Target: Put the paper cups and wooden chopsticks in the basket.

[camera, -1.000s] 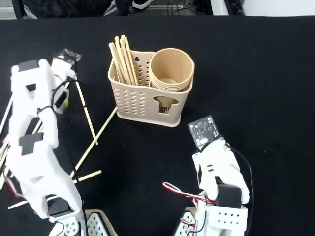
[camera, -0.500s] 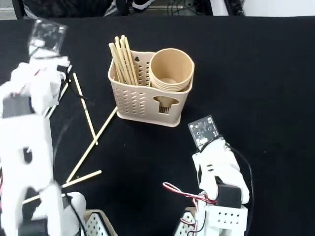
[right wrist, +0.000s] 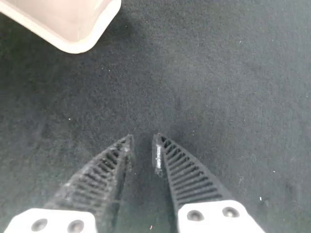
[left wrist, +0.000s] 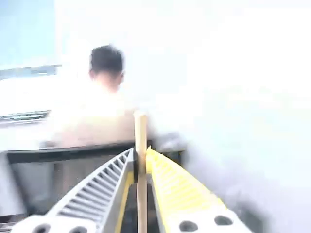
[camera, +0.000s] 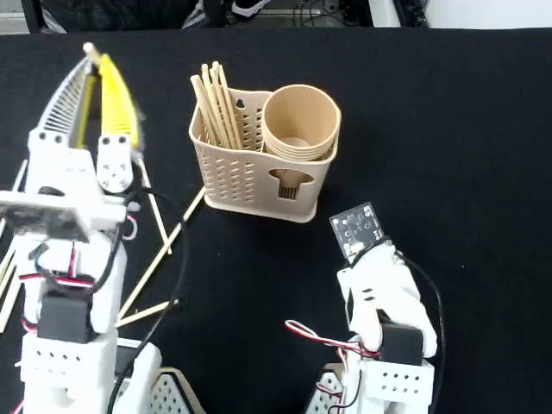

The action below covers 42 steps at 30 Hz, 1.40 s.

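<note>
A beige perforated basket (camera: pixel 259 185) stands on the black table and holds a stack of paper cups (camera: pixel 300 121) and several wooden chopsticks (camera: pixel 216 103). My left gripper (camera: pixel 95 59) is raised high at the table's left side, its white and yellow fingers shut on one chopstick (left wrist: pixel 141 170) that sticks out past the tips. My right gripper (right wrist: pixel 143 141) hovers low over bare cloth in front of the basket's corner (right wrist: pixel 73 24), a narrow gap between its fingers and nothing in it. Loose chopsticks (camera: pixel 159 259) lie on the table left of the basket.
More chopsticks (camera: pixel 9 276) lie at the table's left edge behind the left arm. One short stick (camera: pixel 147 312) lies near the left arm's base. The right arm (camera: pixel 384 293) sits at the front, with open cloth to its right.
The left arm has swung up from the table, lifting one chopstick until the gripper points upward. The right arm has stayed still.
</note>
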Available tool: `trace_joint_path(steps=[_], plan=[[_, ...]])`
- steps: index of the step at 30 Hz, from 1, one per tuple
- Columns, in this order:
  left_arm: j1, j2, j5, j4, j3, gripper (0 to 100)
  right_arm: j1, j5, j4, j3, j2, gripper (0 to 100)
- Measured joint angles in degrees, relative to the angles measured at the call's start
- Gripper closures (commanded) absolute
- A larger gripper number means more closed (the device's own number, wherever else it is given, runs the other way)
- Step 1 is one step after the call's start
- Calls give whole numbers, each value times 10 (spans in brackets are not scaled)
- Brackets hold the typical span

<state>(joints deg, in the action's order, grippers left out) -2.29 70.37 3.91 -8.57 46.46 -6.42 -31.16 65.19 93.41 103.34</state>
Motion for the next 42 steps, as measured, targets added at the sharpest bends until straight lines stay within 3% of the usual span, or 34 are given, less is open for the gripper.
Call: trace_joint_path(steps=[4,10,16,25,27,30,36,42], plan=[[-54,-42,-73,-7,-71,971,0,0,0,0,0,917],[-86,-171,-121,-40,-160,971,0,0,0,0,0,917],[-90,-253,-129,-41,-165,971,0,0,0,0,0,917],[-88,-262,-129,-46,-158,967,0,0,0,0,0,917],[-89,-261,-129,-59,-154,913,0,0,0,0,0,917],[-90,-262,-129,-118,-153,827,0,0,0,0,0,917],[-92,-262,-131,-324,-221,819,0,0,0,0,0,917],[-6,-290,-131,-530,-367,817,0,0,0,0,0,917]])
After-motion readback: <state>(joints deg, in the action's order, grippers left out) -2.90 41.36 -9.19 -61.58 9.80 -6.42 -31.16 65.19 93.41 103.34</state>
